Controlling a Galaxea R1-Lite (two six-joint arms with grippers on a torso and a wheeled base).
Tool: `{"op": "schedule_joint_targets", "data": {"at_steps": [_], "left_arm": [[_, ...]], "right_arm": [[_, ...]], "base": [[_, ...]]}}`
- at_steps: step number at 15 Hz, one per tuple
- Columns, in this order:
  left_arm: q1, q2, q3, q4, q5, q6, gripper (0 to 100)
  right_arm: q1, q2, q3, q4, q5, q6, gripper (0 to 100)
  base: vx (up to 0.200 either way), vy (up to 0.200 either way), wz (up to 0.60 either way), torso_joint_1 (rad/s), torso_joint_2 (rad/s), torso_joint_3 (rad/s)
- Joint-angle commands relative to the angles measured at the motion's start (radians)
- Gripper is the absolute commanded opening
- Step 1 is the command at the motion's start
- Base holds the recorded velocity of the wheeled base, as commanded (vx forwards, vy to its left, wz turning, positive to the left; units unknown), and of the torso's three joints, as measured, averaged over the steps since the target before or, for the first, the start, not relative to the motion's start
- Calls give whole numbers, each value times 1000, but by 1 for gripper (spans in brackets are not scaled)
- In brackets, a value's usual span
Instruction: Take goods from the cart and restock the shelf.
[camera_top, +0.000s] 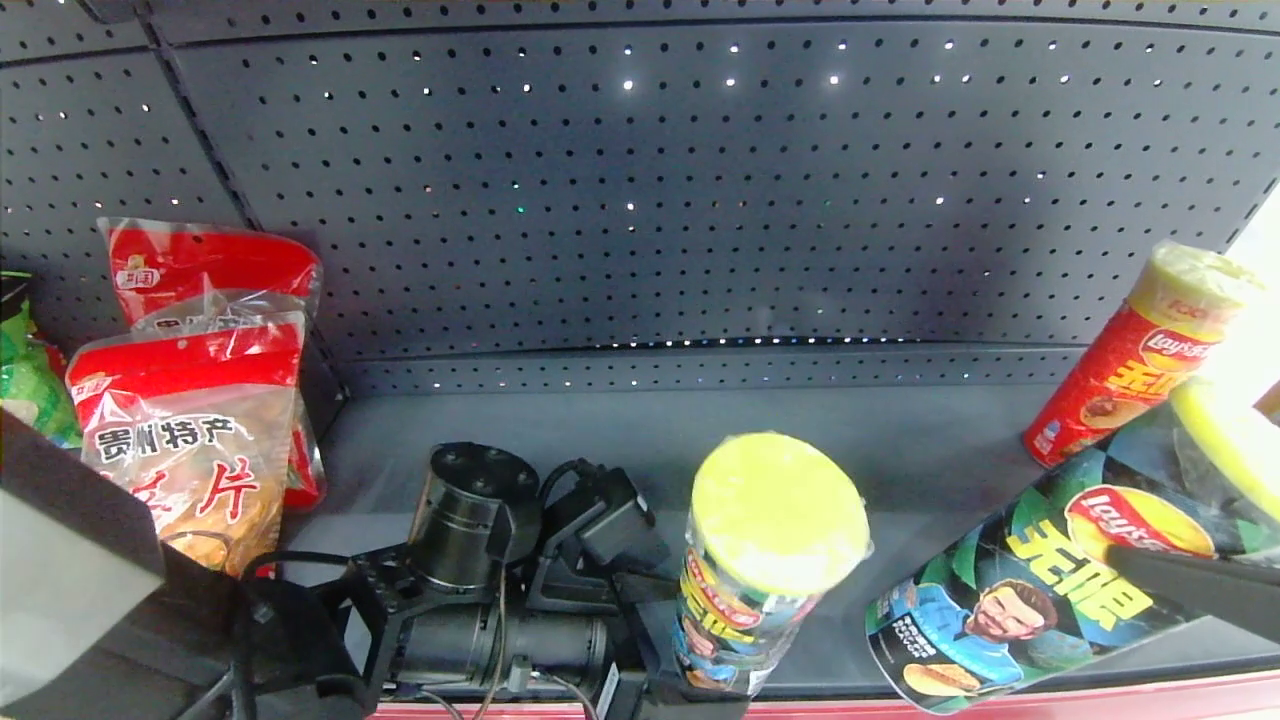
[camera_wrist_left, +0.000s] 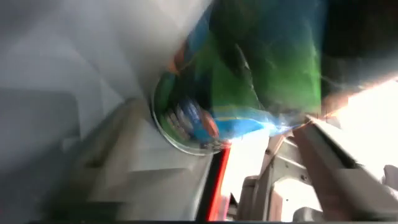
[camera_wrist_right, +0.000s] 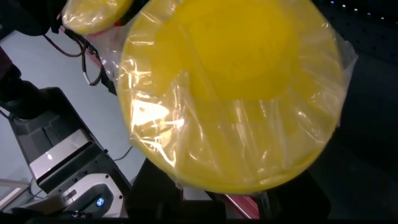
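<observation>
Plainly, both arms are loaded at once, and that is where the trouble lies. The left gripper has its fingers closed on the lower body of the upright can, right at the front lip of the shelf; I cannot tell whether its base rests on the shelf or hangs just above it. The right gripper is clamped across the tilted can, which is held off the shelf with its base toward the front edge and its yellow lid close to the wrist camera.

I see 3 likely risks:

1. The 2 held cans are near each other, so a swing of either arm could knock one against the other and twist it in its grip.
2. The upright can is so close to the edge that, if let go there, it may tip forward off the shelf; it probably needs pushing deeper first.
3. The red can at the shelf's right end appears to lean; the tilted can has to be righted close beside it, and a brush from the can or the arm could topple it.

The plastic wrap over the lids looks slick, so a grip there would probably slide. The red snack bags at the left end are right beside the left arm.
</observation>
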Motion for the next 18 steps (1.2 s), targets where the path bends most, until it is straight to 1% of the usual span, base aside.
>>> {"op": "schedule_joint_targets", "data": {"at_steps": [1,3,4,6,7,8,9,11,14,15,16,17,18], "left_arm": [[-5,-17,30,-9,2,2,100],[-6,-31,47,-9,25,0,100],[-3,-42,51,-4,41,-8,100],[4,-54,63,-4,71,-52,100],[10,-63,70,-4,80,-55,100],[30,-74,85,-4,77,-55,100],[38,-92,96,-3,74,-54,100],[43,-126,111,-1,74,-54,100],[119,-198,148,3,74,-54,100],[182,-252,185,19,76,-54,100],[224,-298,221,19,76,-54,100],[279,-347,246,20,74,-54,100],[326,-392,249,22,76,-54,100]], "right_arm": [[1,-4,0,-1,1,0,0],[1,-5,-2,-1,1,0,0],[1,-5,0,-1,-1,0,0],[1,-5,-2,-1,1,0,0],[1,-5,0,-1,-1,0,0],[1,-5,0,-1,-1,0,0],[1,-4,0,-1,1,0,0],[1,-2,0,-1,1,0,0],[1,4,0,-1,-1,0,0],[-1,7,0,-1,-1,0,0],[-1,7,2,-1,-1,0,0],[-1,7,5,-1,-2,0,0],[-1,7,6,-1,-2,0,0]], "base": [[0,0,0,0,0,0],[0,0,0,0,0,0],[0,0,0,0,0,0],[0,0,0,0,0,0],[0,0,0,0,0,0],[0,0,0,0,0,0],[0,0,0,0,0,0],[0,0,0,0,0,0],[0,0,0,0,0,0],[0,0,0,0,0,0],[0,0,0,0,0,0],[0,0,0,0,0,0],[0,0,0,0,0,0]]}}
